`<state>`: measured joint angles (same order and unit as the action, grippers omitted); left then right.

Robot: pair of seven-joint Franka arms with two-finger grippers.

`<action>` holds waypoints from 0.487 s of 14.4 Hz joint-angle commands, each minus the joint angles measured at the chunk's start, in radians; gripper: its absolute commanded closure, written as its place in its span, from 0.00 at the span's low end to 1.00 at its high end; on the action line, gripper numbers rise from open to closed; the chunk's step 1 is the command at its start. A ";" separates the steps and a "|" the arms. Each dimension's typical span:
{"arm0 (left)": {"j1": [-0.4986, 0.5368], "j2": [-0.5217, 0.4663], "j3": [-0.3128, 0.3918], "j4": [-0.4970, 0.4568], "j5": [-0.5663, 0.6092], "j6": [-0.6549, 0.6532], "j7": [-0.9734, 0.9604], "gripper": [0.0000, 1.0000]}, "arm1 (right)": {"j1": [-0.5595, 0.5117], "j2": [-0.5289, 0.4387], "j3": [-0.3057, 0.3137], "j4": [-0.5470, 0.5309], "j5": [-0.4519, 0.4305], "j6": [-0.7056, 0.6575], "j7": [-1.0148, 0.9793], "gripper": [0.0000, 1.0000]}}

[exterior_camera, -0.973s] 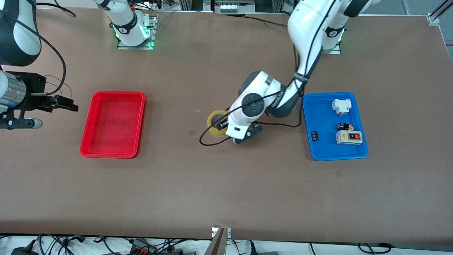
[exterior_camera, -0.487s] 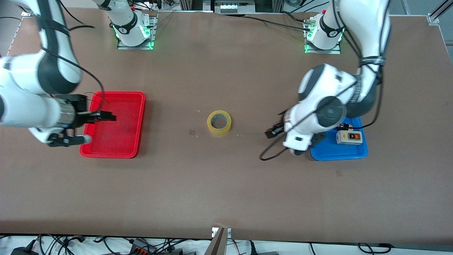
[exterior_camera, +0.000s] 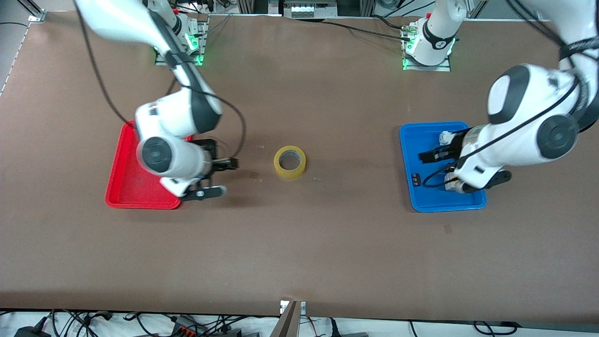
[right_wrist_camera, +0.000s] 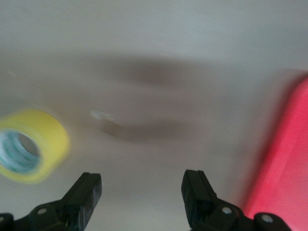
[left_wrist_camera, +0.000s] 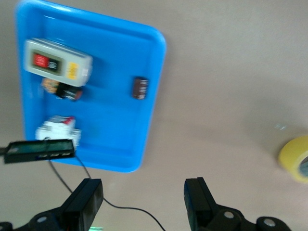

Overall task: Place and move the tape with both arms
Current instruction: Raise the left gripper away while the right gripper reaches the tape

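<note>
The brown table (exterior_camera: 299,252) fills the front view. Two white arms come down from its top edge. The right arm (exterior_camera: 173,117) hangs in the middle band of the frame, and its right gripper (exterior_camera: 227,177) is over bare table between the red tray (exterior_camera: 122,187) and the tape, claw spread and empty. The left gripper (exterior_camera: 425,169) hovers over the blue tray (exterior_camera: 421,196), claw also spread, holding nothing.

The tape (exterior_camera: 290,162) lies flat at the centre of the frame, clear of both trays. It looks light and stiff, with a smooth outer band that may slip. I would grip it across the ring wall, one finger in the wide hole and one outside. A switch box (left_wrist_camera: 57,63) sits in the blue tray.
</note>
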<state>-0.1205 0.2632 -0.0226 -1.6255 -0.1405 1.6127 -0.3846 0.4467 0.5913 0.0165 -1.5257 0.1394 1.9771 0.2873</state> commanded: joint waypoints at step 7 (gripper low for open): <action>0.191 -0.205 -0.050 0.047 0.137 -0.139 0.382 0.00 | 0.219 0.153 -0.006 0.053 0.008 0.204 0.230 0.02</action>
<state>0.0378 0.0499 -0.0461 -1.6589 -0.0456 1.5048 -0.0430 0.6622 0.7192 0.0169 -1.4995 0.1393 2.1900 0.4981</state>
